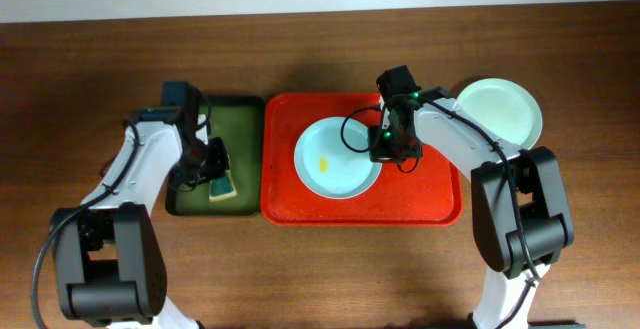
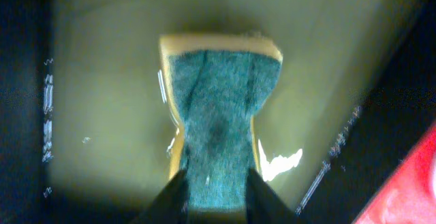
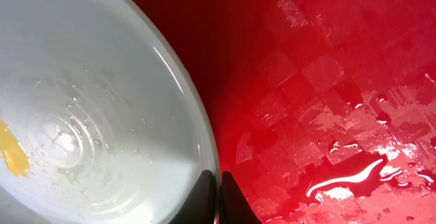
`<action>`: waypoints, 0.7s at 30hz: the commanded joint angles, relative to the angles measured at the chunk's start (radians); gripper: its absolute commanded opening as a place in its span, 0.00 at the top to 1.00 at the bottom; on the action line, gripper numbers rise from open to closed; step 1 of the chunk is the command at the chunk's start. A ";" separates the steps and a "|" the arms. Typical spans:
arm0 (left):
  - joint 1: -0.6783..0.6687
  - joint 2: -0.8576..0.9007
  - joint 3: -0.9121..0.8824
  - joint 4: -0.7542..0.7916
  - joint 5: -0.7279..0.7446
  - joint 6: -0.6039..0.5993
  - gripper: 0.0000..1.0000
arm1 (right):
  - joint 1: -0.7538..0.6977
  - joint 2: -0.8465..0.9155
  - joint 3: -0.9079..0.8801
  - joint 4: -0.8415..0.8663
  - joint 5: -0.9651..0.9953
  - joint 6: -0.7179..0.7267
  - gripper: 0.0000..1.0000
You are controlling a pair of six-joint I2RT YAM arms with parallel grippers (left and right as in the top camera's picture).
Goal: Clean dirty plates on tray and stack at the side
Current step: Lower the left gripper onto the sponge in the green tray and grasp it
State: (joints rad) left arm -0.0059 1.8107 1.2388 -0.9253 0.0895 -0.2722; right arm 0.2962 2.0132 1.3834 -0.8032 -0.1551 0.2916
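A pale blue-green plate (image 1: 335, 157) with a small yellow smear (image 1: 323, 163) lies on the red tray (image 1: 440, 194). My right gripper (image 1: 384, 152) is shut on this plate's right rim; the right wrist view shows the two fingers (image 3: 216, 193) pinching the rim (image 3: 197, 125), with the yellow smear (image 3: 13, 152) at the left. Another pale plate (image 1: 500, 109) lies on the table right of the tray. My left gripper (image 1: 212, 165) is part open above a yellow sponge with a green scouring face (image 2: 221, 125), over the dark green tray (image 1: 235, 119).
The dark green tray (image 2: 102, 115) sits directly left of the red tray, whose corner shows in the left wrist view (image 2: 409, 183). Water drops lie on the red tray floor (image 3: 354, 176). Bare brown table surrounds both trays.
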 commanded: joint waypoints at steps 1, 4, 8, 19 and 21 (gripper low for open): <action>-0.003 -0.003 -0.061 0.066 -0.019 0.004 0.65 | 0.004 -0.009 -0.009 -0.002 0.009 -0.003 0.95; -0.005 -0.003 -0.064 0.083 -0.083 0.004 0.65 | 0.004 -0.009 -0.009 -0.003 0.009 -0.002 0.95; -0.014 0.001 -0.064 0.110 -0.087 0.004 0.64 | 0.004 -0.009 -0.009 0.000 0.009 -0.002 0.95; -0.014 0.008 -0.064 0.118 -0.078 0.038 0.67 | 0.004 -0.009 -0.009 0.000 0.009 -0.002 0.96; -0.014 0.008 -0.072 0.122 -0.078 0.043 0.68 | 0.004 -0.009 -0.009 0.000 0.009 -0.002 0.95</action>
State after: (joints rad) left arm -0.0151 1.8107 1.1824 -0.8097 0.0177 -0.2577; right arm 0.2962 2.0132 1.3834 -0.8032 -0.1551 0.2913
